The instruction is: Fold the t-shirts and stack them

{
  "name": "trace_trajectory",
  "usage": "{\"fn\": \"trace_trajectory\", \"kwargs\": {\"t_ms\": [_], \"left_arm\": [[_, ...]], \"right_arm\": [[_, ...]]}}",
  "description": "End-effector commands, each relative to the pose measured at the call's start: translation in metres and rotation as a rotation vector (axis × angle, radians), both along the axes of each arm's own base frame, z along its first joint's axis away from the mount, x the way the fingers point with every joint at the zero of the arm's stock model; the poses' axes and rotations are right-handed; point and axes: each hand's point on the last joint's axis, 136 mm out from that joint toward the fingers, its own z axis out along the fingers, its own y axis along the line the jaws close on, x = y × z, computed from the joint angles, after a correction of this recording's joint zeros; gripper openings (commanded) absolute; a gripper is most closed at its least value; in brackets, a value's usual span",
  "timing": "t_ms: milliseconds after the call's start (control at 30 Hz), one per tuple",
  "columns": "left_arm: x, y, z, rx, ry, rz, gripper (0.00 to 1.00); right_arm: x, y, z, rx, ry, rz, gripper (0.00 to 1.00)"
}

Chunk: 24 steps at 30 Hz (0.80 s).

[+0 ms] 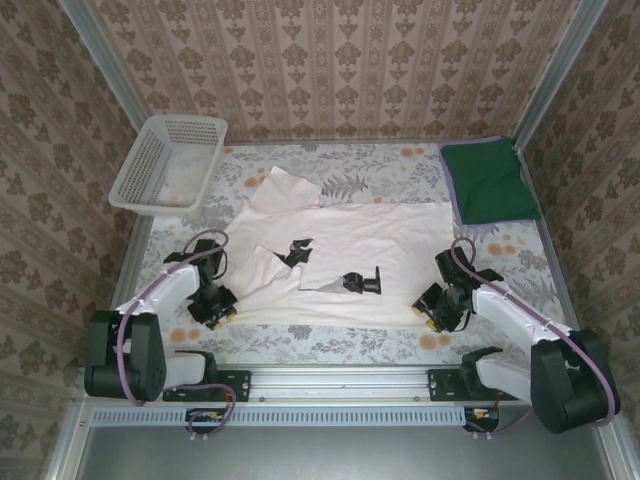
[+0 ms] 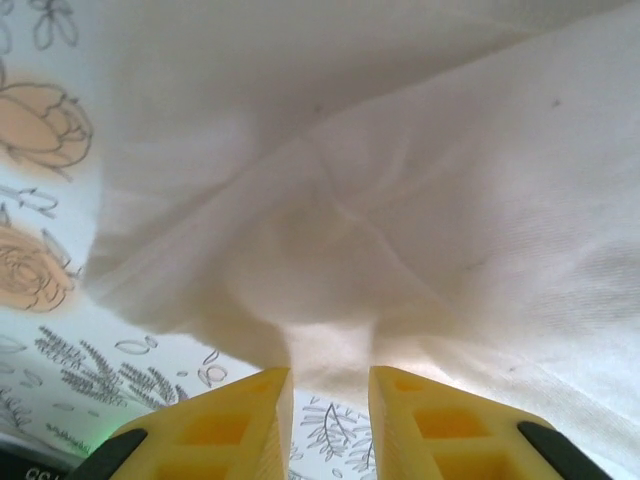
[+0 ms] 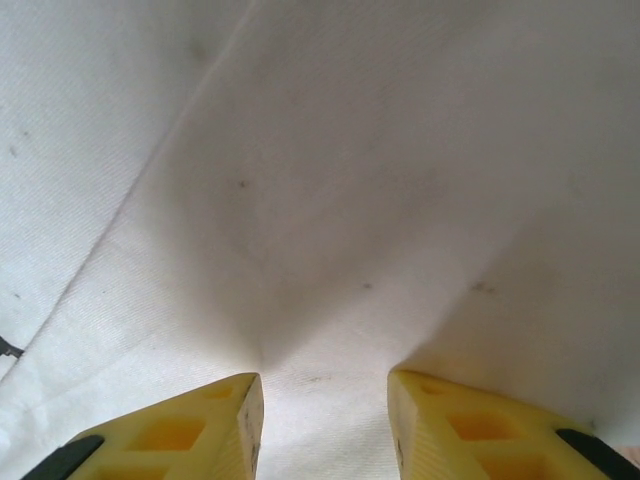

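The cream-white t-shirt point(image 1: 380, 240) lies spread across the middle of the table, with parts folded over and its black print point(image 1: 362, 282) showing. My left gripper point(image 1: 215, 303) is at its near left corner. In the left wrist view that gripper point(image 2: 330, 385) is part open around a bunched edge of the shirt point(image 2: 400, 200), which is raised off the table. My right gripper point(image 1: 437, 310) is at the near right corner. In the right wrist view it point(image 3: 325, 390) is part open over the cloth point(image 3: 350, 180), whose creases run toward the fingers. The dark green t-shirt point(image 1: 488, 182) lies folded at the far right.
A white plastic mesh basket point(image 1: 150, 160) stands tilted at the far left corner. The floral tablecloth point(image 1: 330, 345) covers the table. Patterned walls close in the back and both sides. A metal rail point(image 1: 340, 380) runs along the near edge between the arm bases.
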Motion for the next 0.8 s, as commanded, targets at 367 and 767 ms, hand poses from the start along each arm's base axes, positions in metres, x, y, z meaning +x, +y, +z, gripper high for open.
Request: {"fn": "trace_trajectory", "kwargs": {"t_ms": [367, 767], "left_arm": [[0.163, -0.047, 0.163, 0.146, -0.386, -0.228, 0.52], [0.360, -0.134, 0.154, 0.058, -0.526, -0.392, 0.67]], "right_arm": [[0.091, 0.007, 0.121, -0.119, -0.402, 0.245, 0.61], [0.103, -0.009, 0.146, -0.230, -0.502, 0.435, 0.72]]}}
